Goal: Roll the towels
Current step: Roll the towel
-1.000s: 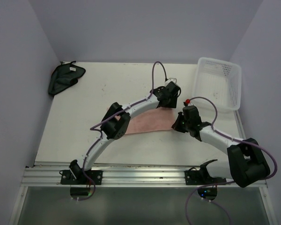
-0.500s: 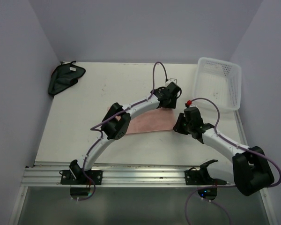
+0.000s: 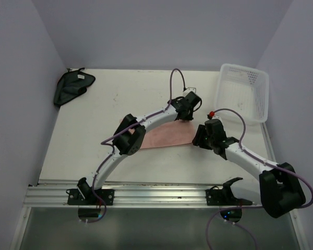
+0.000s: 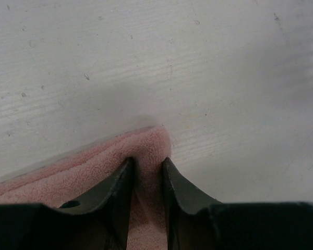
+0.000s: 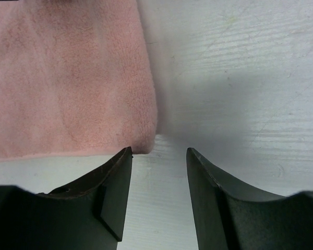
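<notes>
A salmon-pink towel [image 3: 167, 136] lies flat at the middle of a pale table [image 3: 94, 135], partly covered from above by the left arm [image 3: 146, 122], which reaches across it.

At the towel's far right corner, the left gripper [image 4: 146, 160] has its two dark fingers drawn close together. A raised ridge of terry is pinched between them, so it has hold of that corner. This looks like the hold needed to lift the short edge and turn it over to start a roll.

At the towel's near right corner, the right gripper [image 5: 159, 151] is low over the table with its fingers well apart. The towel's corner and bare table show between them. The cloth's edge sits just beside one finger, so it holds nothing. It seems placed to take the matching corner, so both ends of the edge can turn together.

A smaller blackish cloth [image 3: 73, 86] lies bunched well apart from the pink towel, far to its left, not yet rolled. A white basket [image 3: 221, 99] stands beyond the pink towel, to its right.
</notes>
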Controlling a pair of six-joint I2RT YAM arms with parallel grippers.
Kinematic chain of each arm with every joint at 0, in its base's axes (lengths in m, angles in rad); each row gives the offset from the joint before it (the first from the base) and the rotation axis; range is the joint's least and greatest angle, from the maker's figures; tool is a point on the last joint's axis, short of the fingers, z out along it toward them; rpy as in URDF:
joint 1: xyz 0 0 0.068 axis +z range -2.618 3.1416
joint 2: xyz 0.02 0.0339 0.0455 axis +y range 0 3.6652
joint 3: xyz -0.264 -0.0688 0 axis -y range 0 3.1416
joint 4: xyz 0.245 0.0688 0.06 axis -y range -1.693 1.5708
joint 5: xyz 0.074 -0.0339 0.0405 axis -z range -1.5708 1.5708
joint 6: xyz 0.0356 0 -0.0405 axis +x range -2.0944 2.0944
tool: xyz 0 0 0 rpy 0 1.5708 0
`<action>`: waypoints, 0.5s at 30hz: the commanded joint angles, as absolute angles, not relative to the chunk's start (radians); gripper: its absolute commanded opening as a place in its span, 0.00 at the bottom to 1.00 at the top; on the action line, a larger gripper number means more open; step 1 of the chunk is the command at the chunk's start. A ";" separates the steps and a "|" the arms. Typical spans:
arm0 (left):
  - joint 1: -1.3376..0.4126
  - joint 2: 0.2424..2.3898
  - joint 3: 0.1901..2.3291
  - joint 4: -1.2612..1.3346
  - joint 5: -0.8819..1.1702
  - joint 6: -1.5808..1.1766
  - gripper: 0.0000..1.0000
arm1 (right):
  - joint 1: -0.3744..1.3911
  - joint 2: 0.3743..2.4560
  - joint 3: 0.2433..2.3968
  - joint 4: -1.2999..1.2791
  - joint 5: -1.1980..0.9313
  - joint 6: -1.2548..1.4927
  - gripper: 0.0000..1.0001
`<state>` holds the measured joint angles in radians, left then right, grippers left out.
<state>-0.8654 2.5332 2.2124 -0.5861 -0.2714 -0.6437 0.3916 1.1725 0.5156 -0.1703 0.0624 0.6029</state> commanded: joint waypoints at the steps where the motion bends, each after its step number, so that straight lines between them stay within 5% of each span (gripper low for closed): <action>1: -0.879 2.573 2.171 -0.637 -0.226 -0.664 0.31 | 0.394 1.206 0.535 -0.109 0.144 0.601 0.49; 15: -0.888 2.477 2.063 -0.549 -0.201 -0.670 0.30 | 0.394 1.207 0.495 0.049 0.115 0.586 0.48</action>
